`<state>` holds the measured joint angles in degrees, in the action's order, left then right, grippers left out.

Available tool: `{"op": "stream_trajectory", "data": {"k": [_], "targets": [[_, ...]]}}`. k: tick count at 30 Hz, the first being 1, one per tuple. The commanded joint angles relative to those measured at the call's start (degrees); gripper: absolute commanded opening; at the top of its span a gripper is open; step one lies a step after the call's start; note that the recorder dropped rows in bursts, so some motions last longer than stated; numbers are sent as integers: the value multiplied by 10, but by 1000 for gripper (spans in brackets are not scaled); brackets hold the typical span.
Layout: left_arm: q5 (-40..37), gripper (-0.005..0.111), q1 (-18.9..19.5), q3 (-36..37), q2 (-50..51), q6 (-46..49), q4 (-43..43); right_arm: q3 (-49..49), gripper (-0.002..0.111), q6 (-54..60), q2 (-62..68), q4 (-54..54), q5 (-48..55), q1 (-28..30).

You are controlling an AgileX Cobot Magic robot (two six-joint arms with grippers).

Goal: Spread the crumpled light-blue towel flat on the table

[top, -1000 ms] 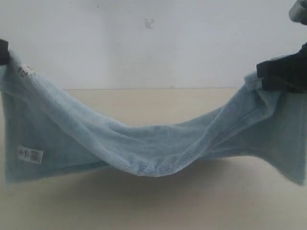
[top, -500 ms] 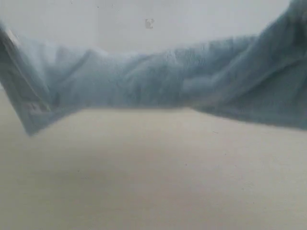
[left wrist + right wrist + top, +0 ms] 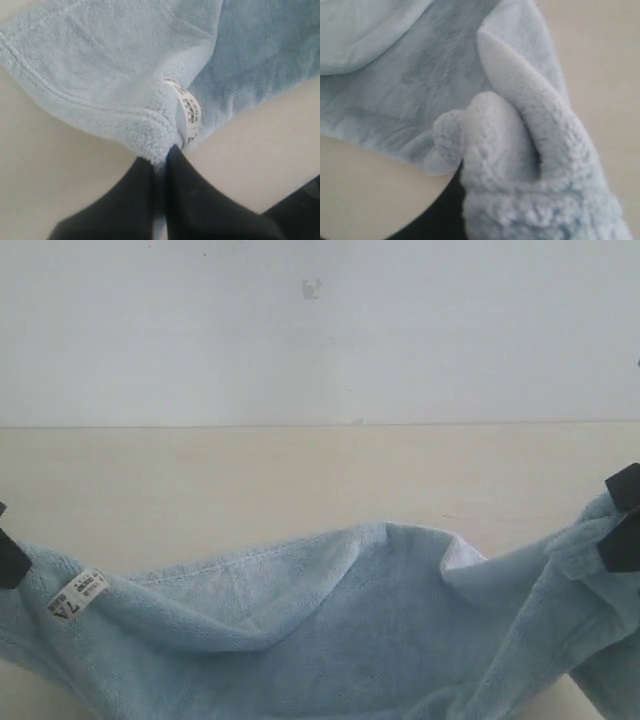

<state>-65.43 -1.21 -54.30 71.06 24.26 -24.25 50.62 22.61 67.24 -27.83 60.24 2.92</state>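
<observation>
1. Nearest, at 6 o'clock of the exterior view: the towel point(image 3: 330, 640), slung between both claws in a wide sagging belly over the table point(image 3: 300, 480), with loose folds and a doubled layer across the middle. Cannot tell whether the belly rests on the wood; lower part cut off by the frame.
2. At 8 o'clock, the left claw point(image 3: 8, 558): clamped on a hemmed corner just beside the white label point(image 3: 78, 595). At 4 o'clock, the right claw point(image 3: 622, 525): pinched on a bunched wad of the opposite end.
3. Reads as the laying-down step. To do it well: keep both grips firm, draw the ends apart toward 9 and 3 until the slack goes, lower both evenly, and let go only once the cloth lies flat.
4. Likely trouble: right end gripped as a lump, not a clean corner, so probably creased there on landing.
5. Only in the left wrist view: two black fingers point(image 3: 200, 200) pressed together with the hem between them, label curled up just past the tips.
6. Only in the right wrist view: a thick roll of pile hiding nearly all of that claw, so its grip is read mainly from the exterior view.
7. Farthest, at 12 o'clock: bare table, then a pale wall point(image 3: 300, 340), seen only from outside.
</observation>
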Motion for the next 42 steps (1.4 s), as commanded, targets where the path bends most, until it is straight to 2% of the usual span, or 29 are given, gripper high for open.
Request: {"op": "stream_trajectory", "data": {"k": [1, 5, 9, 12, 13, 14, 16, 17, 19, 22, 24, 25, 30, 32, 33, 38, 42], "targets": [[109, 4, 0, 16, 6, 13, 19, 0, 0, -92, 38, 105, -103, 5], [210, 4, 1, 1, 41, -45, 42, 26, 0, -128, 119, 111, -141, 5], [235, 4, 1, -86, 47, -47, -12, 132, 0, 0, 148, -13, -128, 5], [229, 4, 1, -180, 21, 5, -83, 222, 0, 94, 120, -115, -144, 5], [244, 4, 0, -206, 10, 43, -102, 250, 0, 133, 106, -147, -159, 5], [294, 4, 0, -240, -8, 100, -122, 290, 0, 208, 80, -196, -195, 5], [367, 4, 0, -242, -17, 122, -123, 302, 0, 254, 59, -185, -240, 6], [369, 4, 0, -237, -12, 120, -112, 299, 0, 254, 59, -172, -243, 6], [303, 4, 0, -202, 20, 65, -72, 257, 0, 166, 85, -66, -192, 6], [127, 4, 0, -129, 98, 29, -47, 158, 0, 23, 153, 50, -48, 6], [41, 4, 0, -82, 150, 29, -13, 77, 0, 4, 190, 59, -52, 6], [23, 4, 0, -58, 169, 22, -3, 43, 0, 0, 196, 59, -74, 6], [48, 4, 0, 12, 190, 21, -3, -38, 0, -2, 197, 64, -101, 6], [68, 4, 0, 29, 187, 23, 1, -58, 0, -33, 197, 98, -124, 6], [79, 4, 0, 36, 185, 23, 11, -66, 0, -64, 197, 127, -133, 6], [129, 4, 0, 44, 159, -17, 57, -73, 0, -358, 197, 364, -148, 6], [192, 4, 0, 44, 142, -47, 101, -73, 0, -381, 198, 382, -165, 6]]}}
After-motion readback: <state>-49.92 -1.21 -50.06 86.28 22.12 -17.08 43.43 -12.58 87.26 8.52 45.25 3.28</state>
